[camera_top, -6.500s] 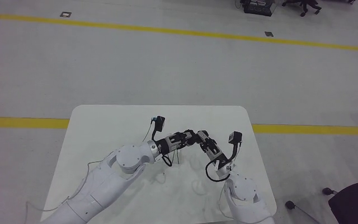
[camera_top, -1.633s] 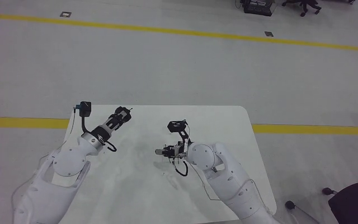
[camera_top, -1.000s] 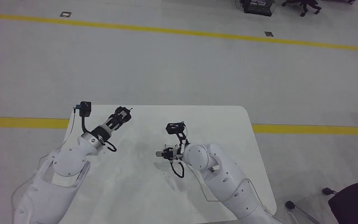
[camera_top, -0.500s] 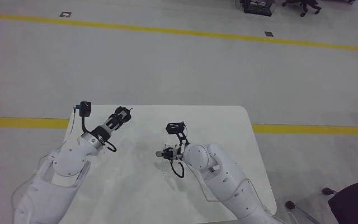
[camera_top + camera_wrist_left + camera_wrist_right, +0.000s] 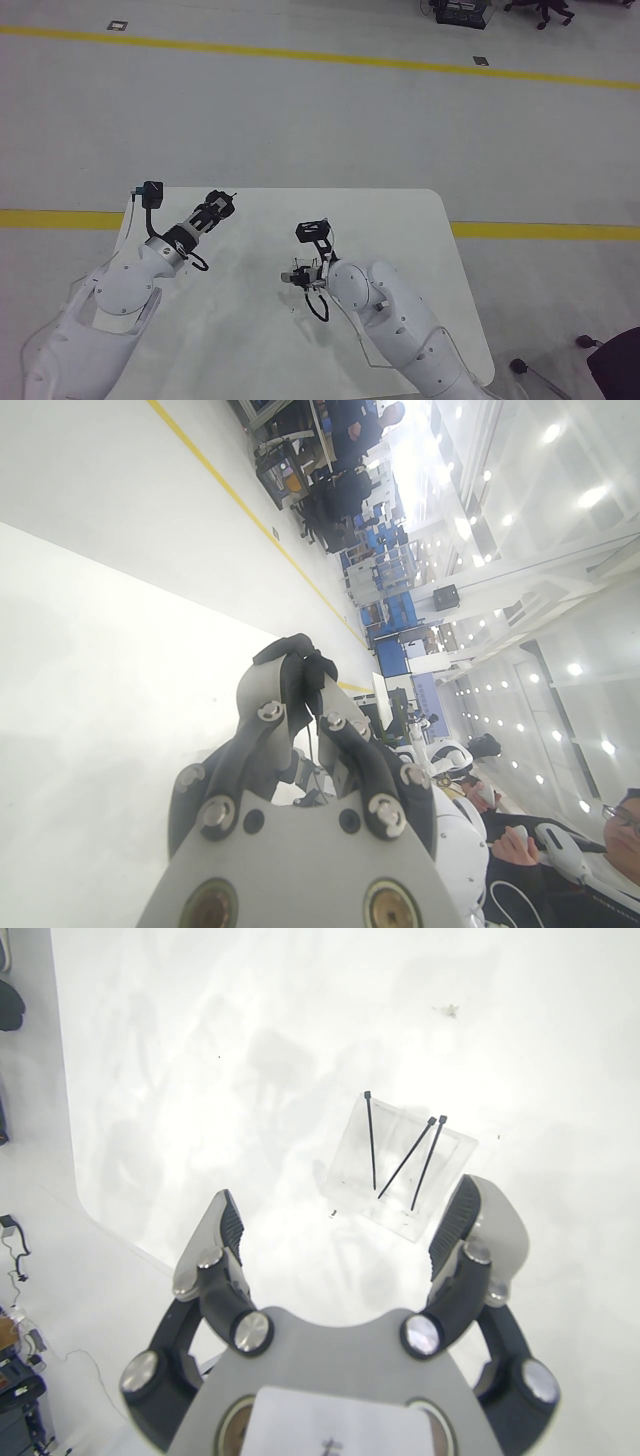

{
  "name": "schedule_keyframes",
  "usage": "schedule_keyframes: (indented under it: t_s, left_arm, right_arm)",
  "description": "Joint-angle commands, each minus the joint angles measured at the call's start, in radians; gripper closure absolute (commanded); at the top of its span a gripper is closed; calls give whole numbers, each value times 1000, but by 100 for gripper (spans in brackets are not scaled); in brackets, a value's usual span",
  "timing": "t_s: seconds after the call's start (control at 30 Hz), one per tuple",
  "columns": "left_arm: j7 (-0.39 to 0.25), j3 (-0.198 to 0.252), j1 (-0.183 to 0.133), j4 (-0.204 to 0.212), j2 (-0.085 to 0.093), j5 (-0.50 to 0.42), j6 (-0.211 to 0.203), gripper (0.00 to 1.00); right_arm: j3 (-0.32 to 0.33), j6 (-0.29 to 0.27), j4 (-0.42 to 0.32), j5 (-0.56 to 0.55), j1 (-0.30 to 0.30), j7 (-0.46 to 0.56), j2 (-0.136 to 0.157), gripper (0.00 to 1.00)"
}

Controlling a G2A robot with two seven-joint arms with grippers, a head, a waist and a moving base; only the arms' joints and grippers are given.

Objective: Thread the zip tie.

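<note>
White table (image 5: 430,205), grey floor with yellow lines beyond. Nearest: the right gripper (image 5: 347,1200), near table centre, jaws spread wide, hangs over a clear holder (image 5: 395,1138) with three black zip ties (image 5: 371,1143) leaning in it. Looks like the pick step. Next move needs a descent and a pinch on one tie, clear of its neighbours. At 10 o'clock from it, the left gripper (image 5: 305,665), fingers pressed together. A thin dark strand (image 5: 312,720) hangs there; tie or cable, can't tell.
</note>
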Motion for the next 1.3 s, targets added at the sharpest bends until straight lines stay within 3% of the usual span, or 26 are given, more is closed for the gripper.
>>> schedule_keyframes:
  t_s: [0.0, 0.27, 0.57, 0.9, 0.93, 1.0, 1.03, 1.27]
  left_arm:
    - [0, 0, 0, 0, 0, 0, 0, 100]
    - [0, 0, 0, 0, 0, 0, 0, 100]
    - [0, 0, 0, 0, 0, 0, 0, 100]
    - [0, 0, 0, 0, 0, 0, 0, 100]
    - [0, 0, 0, 0, 0, 0, 0, 100]
    - [0, 0, 0, 0, 0, 0, 0, 100]
    - [0, 0, 0, 0, 0, 0, 0, 100]
    - [0, 0, 0, 0, 0, 0, 0, 100]
  right_arm:
    - [3, 0, -1, -28, 5, 36, -11, 0]
    - [20, 0, 22, -169, 34, 192, -79, 0]
    - [17, -11, 31, -174, 24, 164, -78, 0]
    - [10, 0, 60, -252, 59, 257, -104, 0]
    - [12, 0, 66, -253, 60, 257, -108, 4]
    - [12, 0, 75, -259, 65, 257, -116, 31]
    - [13, 0, 79, -260, 67, 257, -120, 50]
    - [4, 0, 112, -264, 83, 257, -141, 55]
